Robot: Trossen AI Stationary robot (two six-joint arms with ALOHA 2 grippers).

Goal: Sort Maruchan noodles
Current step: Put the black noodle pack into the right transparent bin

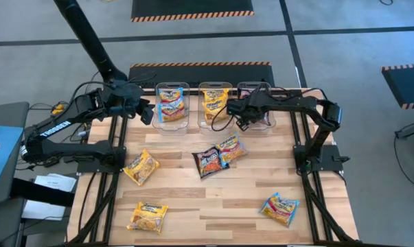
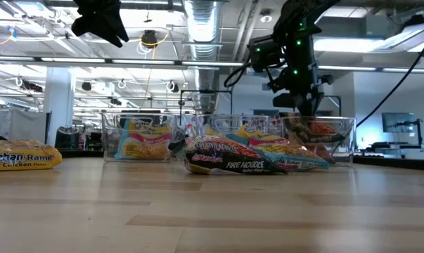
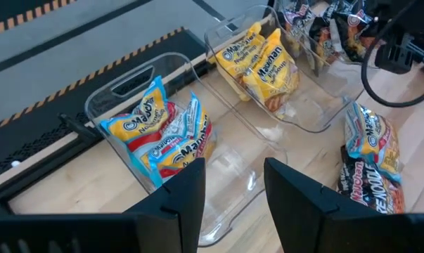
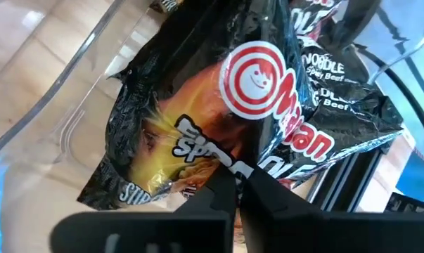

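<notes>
Right tool (image 4: 240, 190), nearly shut, pinches a dark spicy-beef packet (image 4: 219, 119) inside its matching clear bin (image 4: 50, 91); left tool (image 3: 233, 190) waits open, empty.

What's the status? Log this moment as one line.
left gripper open, empty, above left bin | right gripper at dark packet, right bin | loose packets on table

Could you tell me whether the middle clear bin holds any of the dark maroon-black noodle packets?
No, in the high view the middle bin holds only yellow-orange packets; the dark packets sit in the bin beside it.
</notes>
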